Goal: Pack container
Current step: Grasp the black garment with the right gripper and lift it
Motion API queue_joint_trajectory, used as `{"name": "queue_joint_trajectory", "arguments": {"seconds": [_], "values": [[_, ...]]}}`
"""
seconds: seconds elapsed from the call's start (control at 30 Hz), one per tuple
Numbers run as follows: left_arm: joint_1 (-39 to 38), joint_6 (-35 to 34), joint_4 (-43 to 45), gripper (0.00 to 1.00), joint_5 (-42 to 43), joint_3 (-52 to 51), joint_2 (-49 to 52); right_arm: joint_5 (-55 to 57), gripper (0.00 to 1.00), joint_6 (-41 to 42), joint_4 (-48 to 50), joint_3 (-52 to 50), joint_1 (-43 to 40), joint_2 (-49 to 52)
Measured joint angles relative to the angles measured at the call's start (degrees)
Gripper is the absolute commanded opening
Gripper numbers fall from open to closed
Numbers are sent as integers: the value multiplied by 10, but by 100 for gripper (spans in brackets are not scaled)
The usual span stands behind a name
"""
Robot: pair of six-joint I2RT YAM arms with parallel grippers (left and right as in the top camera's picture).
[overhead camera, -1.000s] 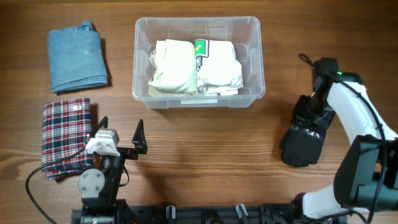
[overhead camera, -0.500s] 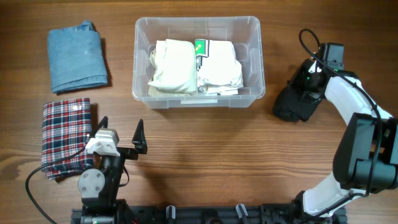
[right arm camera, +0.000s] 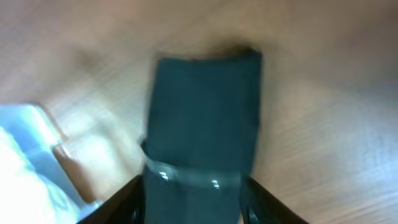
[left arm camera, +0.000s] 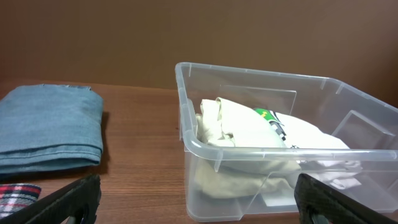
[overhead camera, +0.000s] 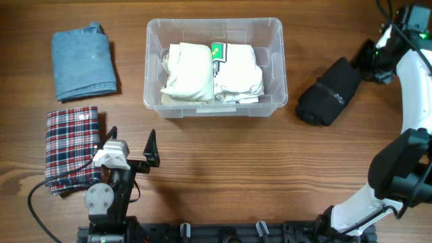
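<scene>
We log the container (overhead camera: pixel 214 22) at the middle of the far half of the bench (overhead camera: pixel 223 169), upright and open-topped; the left wrist view shows its clear wall and thick rim (left arm camera: pixel 249 151) close ahead. Inside it we see two pale folded garments (overhead camera: pixel 189 73) lying side by side, with a green tag (overhead camera: pixel 217 50) between them near the far wall. On the bench to the left of the container lies a folded denim piece (overhead camera: pixel 81 62), and nearer the robot a folded plaid piece (overhead camera: pixel 72 148); the two are apart from each other and from the container. The left fingers (overhead camera: pixel 151 145) are held well above the bench at the near edge beside the plaid piece, spread wide and holding nothing; in their own view (left arm camera: pixel 68 199) they frame the container from either side at a distance. The right fingers (overhead camera: pixel 370 62) are at the far right of the bench and opening above one end of a dark garment (overhead camera: pixel 329 91), which slants toward the container's right wall without touching it. The right wrist view is blurred, but we note the dark garment (right arm camera: pixel 202 118) running away from between the fingers (right arm camera: pixel 261 198).
</scene>
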Motion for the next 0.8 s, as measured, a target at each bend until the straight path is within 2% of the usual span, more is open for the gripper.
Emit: {"name": "queue_joint_trajectory", "arguments": {"seconds": [0.03,0.07,0.1,0.13,0.27,0.43,0.8], "values": [[0,0,0,100,0,0,0,0,55,4,-10,-5,-5,0],[0,0,0,100,0,0,0,0,70,7,-12,-11,-10,0],[0,0,0,100,0,0,0,0,89,9,-7,-20,-15,0],[0,0,0,100,0,0,0,0,94,11,0,-33,-19,0],[0,0,0,100,0,0,0,-20,100,14,55,-119,-35,0],[0,0,0,100,0,0,0,-83,100,14,117,-186,-56,0],[0,0,0,100,0,0,0,-142,97,18,249,-287,-64,0]]}}
